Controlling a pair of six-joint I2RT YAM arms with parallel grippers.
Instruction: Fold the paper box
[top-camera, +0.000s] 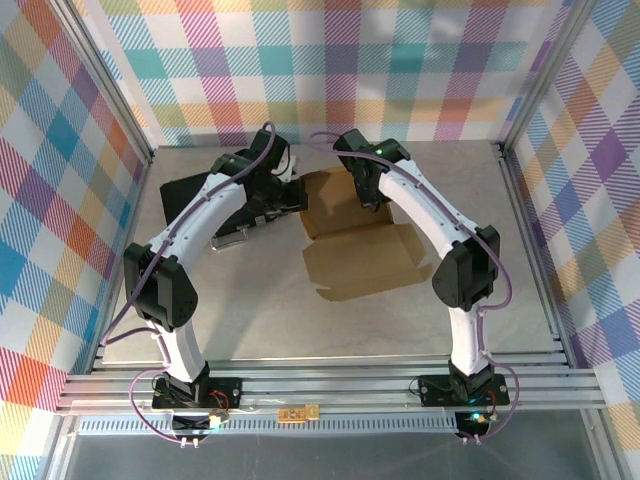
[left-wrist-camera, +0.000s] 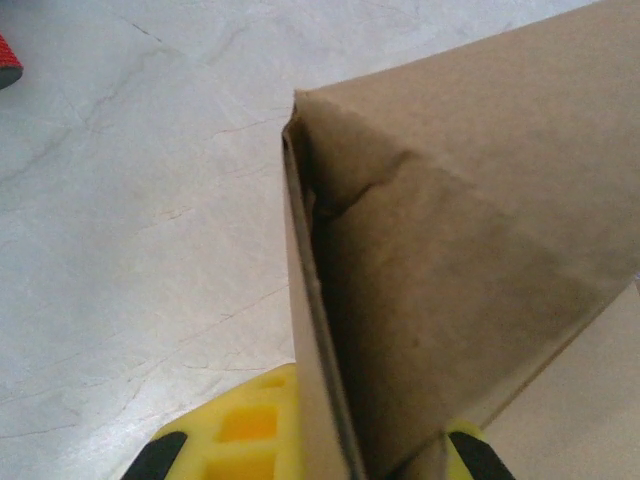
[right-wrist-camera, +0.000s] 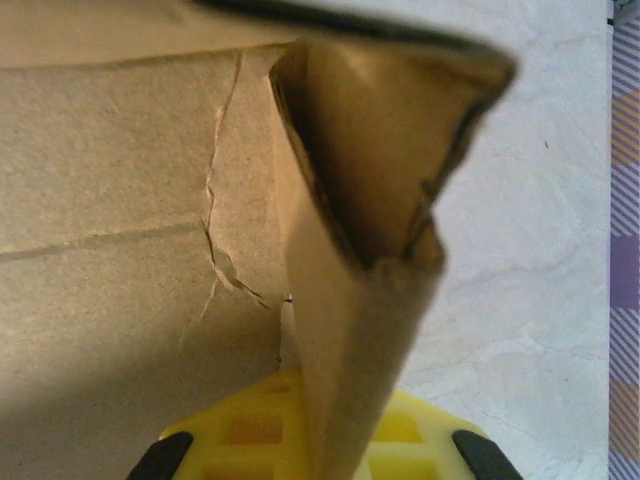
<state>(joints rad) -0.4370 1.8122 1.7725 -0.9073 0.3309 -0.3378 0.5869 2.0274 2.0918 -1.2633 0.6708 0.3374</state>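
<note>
**Both grippers pinch the box's walls**

The paper box (top-camera: 362, 258) lies on the table (top-camera: 250, 320), between its centre and far edge. The left gripper (left-wrist-camera: 318, 455) is clamped tight on one raised wall, and the right gripper (right-wrist-camera: 325, 450) on another.

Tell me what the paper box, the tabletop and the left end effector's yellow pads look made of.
Paper box: matte brown cardboard, fibrous, creased, cracked. Tabletop: pale veined surface, marble or marble-look laminate. Left end effector pads: yellow moulded plastic or rubber, square recesses.
</note>
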